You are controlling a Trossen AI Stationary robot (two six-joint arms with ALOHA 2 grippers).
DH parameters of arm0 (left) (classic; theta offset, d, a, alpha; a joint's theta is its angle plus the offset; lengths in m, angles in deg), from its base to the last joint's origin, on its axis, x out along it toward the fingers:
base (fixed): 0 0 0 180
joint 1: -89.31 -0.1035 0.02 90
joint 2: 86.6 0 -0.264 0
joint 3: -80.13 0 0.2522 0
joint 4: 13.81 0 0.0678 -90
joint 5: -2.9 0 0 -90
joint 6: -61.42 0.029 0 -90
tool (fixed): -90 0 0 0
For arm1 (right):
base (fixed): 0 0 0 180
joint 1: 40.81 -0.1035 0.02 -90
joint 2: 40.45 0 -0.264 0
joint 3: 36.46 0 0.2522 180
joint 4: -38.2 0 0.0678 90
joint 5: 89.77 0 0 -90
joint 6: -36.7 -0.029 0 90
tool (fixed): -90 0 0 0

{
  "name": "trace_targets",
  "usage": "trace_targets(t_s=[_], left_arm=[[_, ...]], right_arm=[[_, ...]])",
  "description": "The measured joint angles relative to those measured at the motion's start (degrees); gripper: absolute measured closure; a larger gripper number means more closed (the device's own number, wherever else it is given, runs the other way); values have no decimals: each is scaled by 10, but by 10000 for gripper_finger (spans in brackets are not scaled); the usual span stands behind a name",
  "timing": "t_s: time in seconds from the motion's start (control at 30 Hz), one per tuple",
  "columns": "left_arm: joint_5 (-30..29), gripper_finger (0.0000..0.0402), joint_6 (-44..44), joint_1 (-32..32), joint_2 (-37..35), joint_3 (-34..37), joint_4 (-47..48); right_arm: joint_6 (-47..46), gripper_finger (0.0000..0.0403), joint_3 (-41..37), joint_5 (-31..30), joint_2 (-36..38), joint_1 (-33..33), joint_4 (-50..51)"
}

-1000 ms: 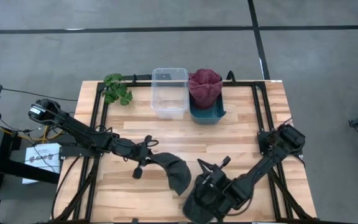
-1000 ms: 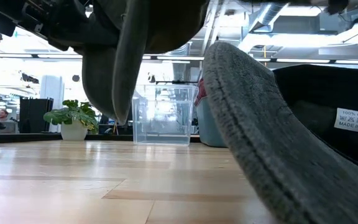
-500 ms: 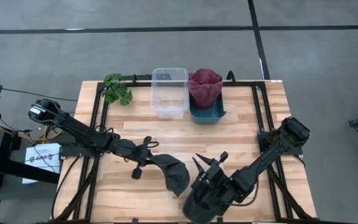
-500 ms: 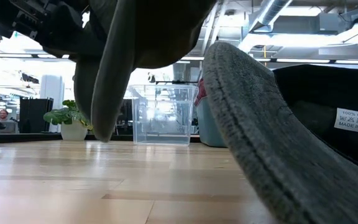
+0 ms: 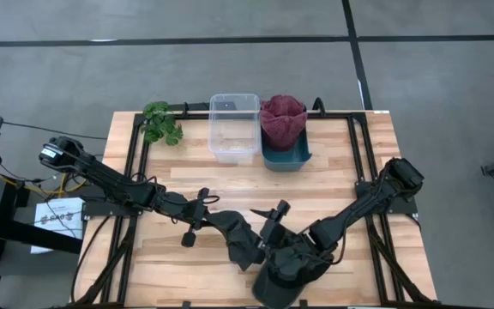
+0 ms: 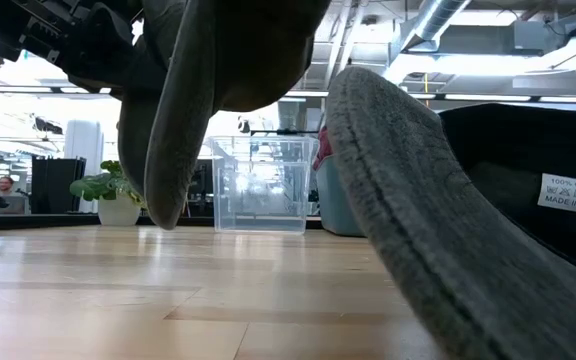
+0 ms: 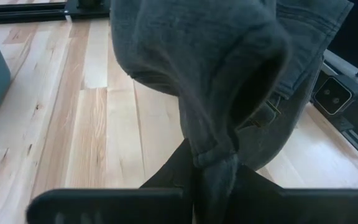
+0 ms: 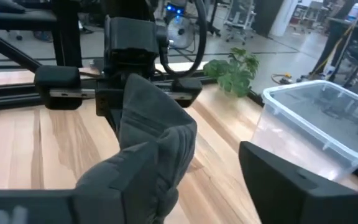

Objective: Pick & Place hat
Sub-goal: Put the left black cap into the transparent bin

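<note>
Your left gripper (image 5: 217, 223) is clamping the grey hat (image 5: 240, 240), which is hanging lower centre of the high view. Your right gripper (image 5: 273, 225) is standing spread just right of it — probably nearest the dangling end.

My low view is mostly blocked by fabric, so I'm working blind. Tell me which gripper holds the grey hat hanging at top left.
Observer: The left gripper is shut on the grey hat, holding it off the table near the front middle.
Operator: Report the right gripper.
Observer: The right gripper is open, close beside the grey hat and not holding it.
Operator: Say what's in the bins.
Observer: The clear bin looks empty; the teal bin holds a maroon hat.
</note>
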Motion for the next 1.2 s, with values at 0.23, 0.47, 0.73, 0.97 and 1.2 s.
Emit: trace_targets(t_s=[0.23, 0.47, 0.73, 0.97, 1.2], left_arm=[[0, 384, 0, 0, 0, 0, 7], [0, 384, 0, 0, 0, 0, 11], [0, 384, 0, 0, 0, 0, 10], [0, 384, -2, 0, 0, 0, 10], [0, 384, -2, 0, 0, 0, 10]], right_arm=[[5, 149, 0, 14, 17, 3, 7], [-14, 148, 0, 38, 49, -10, 5], [-105, 148, 0, 107, 43, 9, 31], [-132, 148, 0, 173, 43, 30, 54], [-142, 148, 0, 229, 43, 46, 70]])
